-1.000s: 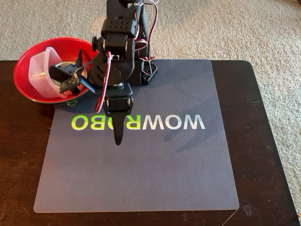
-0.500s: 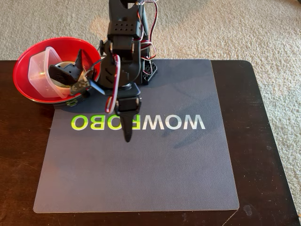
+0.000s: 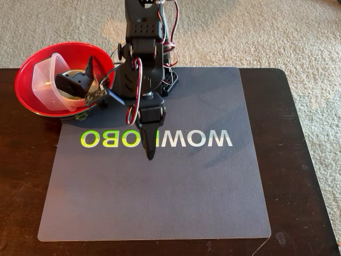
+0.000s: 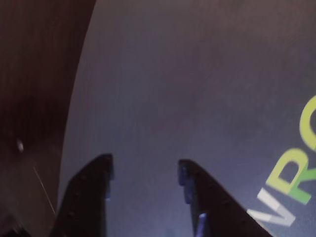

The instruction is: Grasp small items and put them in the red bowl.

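We see the tool (image 3: pixel 151 154) hanging over the grey mat (image 3: pixel 176 202) near its printed lettering, and in the wrist view its two fingers (image 4: pixel 94 192) stand apart with only bare mat between them, so it is open and carries nothing. The small items are all gathered in the red bowl (image 3: pixel 26 96), which sits at the left of the fixed view on the dark desk (image 3: pixel 309 160), partly on the mat's corner. Inside it we can pick out the clear plastic tub (image 3: pixel 43 80) leaning against the wall, a cream dish (image 3: pixel 69 95) beside it, and a dark grey bracket (image 3: pixel 74 82) resting on top with a pointed part sticking up; the clip and the ribbed bar we cannot make out for certain. We find no loose item left on the mat or the desk, so we judge the sorting close to finished or done. On handling, we would expect the tub to be light, thin-walled and a little springy, best taken by pinching one wall at the rim. The dish looks stiff and smooth, likely slippery, so its rim is the place to hold. The bracket seems rigid and light, and its flat middle would suit the fingers better than the point.
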You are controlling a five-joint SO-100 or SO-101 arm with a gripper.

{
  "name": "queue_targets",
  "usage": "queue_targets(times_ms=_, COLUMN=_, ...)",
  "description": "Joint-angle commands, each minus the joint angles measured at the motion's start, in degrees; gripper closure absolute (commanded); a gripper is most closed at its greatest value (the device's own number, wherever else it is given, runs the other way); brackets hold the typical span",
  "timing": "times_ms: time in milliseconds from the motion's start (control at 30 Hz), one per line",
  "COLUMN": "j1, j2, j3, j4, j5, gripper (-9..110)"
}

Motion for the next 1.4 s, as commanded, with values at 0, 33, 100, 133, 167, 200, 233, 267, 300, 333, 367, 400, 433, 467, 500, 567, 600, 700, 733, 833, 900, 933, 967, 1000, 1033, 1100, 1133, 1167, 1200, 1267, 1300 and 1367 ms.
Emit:
queue_targets(times_ms=0, j1=1.05, j2=0.53, j3=-1.05, j4=-0.97, j5=0.26, gripper=85)
queue_targets(times_ms=33, j1=0.97, j2=0.97, j3=-0.7, j4=-1.05, j5=0.26, gripper=85)
queue_targets(times_ms=100, j1=0.79, j2=1.41, j3=-0.53, j4=-1.32, j5=0.09, gripper=85)
queue_targets(times_ms=133, j1=0.7, j2=1.41, j3=-0.53, j4=-1.32, j5=0.09, gripper=85)
queue_targets(times_ms=167, j1=0.62, j2=1.41, j3=-0.53, j4=-1.41, j5=0.0, gripper=85)
queue_targets(times_ms=200, j1=0.62, j2=1.41, j3=-0.53, j4=-1.41, j5=0.0, gripper=85)
queue_targets(times_ms=233, j1=0.62, j2=1.32, j3=-0.44, j4=-1.49, j5=0.0, gripper=85)
queue_targets(times_ms=267, j1=0.79, j2=1.32, j3=-0.44, j4=-1.93, j5=-0.26, gripper=85)
queue_targets(times_ms=300, j1=0.97, j2=1.23, j3=-0.35, j4=-2.2, j5=-0.62, gripper=85)
queue_targets(times_ms=333, j1=1.05, j2=1.23, j3=-0.35, j4=-2.29, j5=-0.7, gripper=85)
queue_targets(times_ms=367, j1=1.14, j2=1.14, j3=-0.35, j4=-2.37, j5=-0.7, gripper=85)
queue_targets(times_ms=400, j1=1.14, j2=1.14, j3=-0.18, j4=-2.37, j5=-0.7, gripper=85)
queue_targets(times_ms=433, j1=1.23, j2=1.14, j3=0.0, j4=-2.46, j5=-0.79, gripper=85)
queue_targets(times_ms=467, j1=1.32, j2=1.14, j3=0.18, j4=-2.64, j5=-1.05, gripper=85)
queue_targets(times_ms=500, j1=1.41, j2=1.23, j3=0.35, j4=-2.81, j5=-1.14, gripper=85)
queue_targets(times_ms=567, j1=1.67, j2=1.58, j3=1.14, j4=-3.87, j5=-1.93, gripper=85)
queue_targets(times_ms=600, j1=1.76, j2=1.93, j3=1.76, j4=-4.57, j5=-2.02, gripper=85)
queue_targets(times_ms=700, j1=1.67, j2=4.75, j3=5.19, j4=-7.29, j5=-2.37, gripper=85)
queue_targets(times_ms=733, j1=1.67, j2=6.5, j3=6.86, j4=-8.53, j5=-2.72, gripper=85)
queue_targets(times_ms=833, j1=1.85, j2=12.04, j3=11.16, j4=-10.28, j5=-5.71, gripper=82)
queue_targets(times_ms=900, j1=1.85, j2=13.89, j3=12.48, j4=-10.28, j5=-7.21, gripper=82)
queue_targets(times_ms=933, j1=1.67, j2=13.89, j3=12.57, j4=-10.28, j5=-7.47, gripper=82)
queue_targets(times_ms=967, j1=1.67, j2=13.36, j3=12.57, j4=-10.28, j5=-8.0, gripper=82)
queue_targets(times_ms=1000, j1=1.85, j2=12.92, j3=12.48, j4=-10.55, j5=-8.79, gripper=82)
queue_targets(times_ms=1033, j1=2.29, j2=12.48, j3=12.3, j4=-10.81, j5=-9.76, gripper=82)
queue_targets(times_ms=1100, j1=2.9, j2=11.95, j3=11.95, j4=-10.81, j5=-11.78, gripper=82)
queue_targets(times_ms=1133, j1=3.16, j2=12.04, j3=12.13, j4=-10.81, j5=-12.57, gripper=82)
queue_targets(times_ms=1167, j1=3.08, j2=12.39, j3=12.48, j4=-10.81, j5=-12.83, gripper=82)
queue_targets(times_ms=1200, j1=2.99, j2=12.83, j3=12.83, j4=-10.81, j5=-13.18, gripper=82)
queue_targets(times_ms=1267, j1=3.08, j2=13.18, j3=13.1, j4=-10.81, j5=-14.33, gripper=82)
queue_targets(times_ms=1300, j1=3.08, j2=13.27, j3=13.18, j4=-10.81, j5=-14.5, gripper=82)
queue_targets(times_ms=1367, j1=3.16, j2=13.71, j3=13.27, j4=-10.81, j5=-14.85, gripper=83)
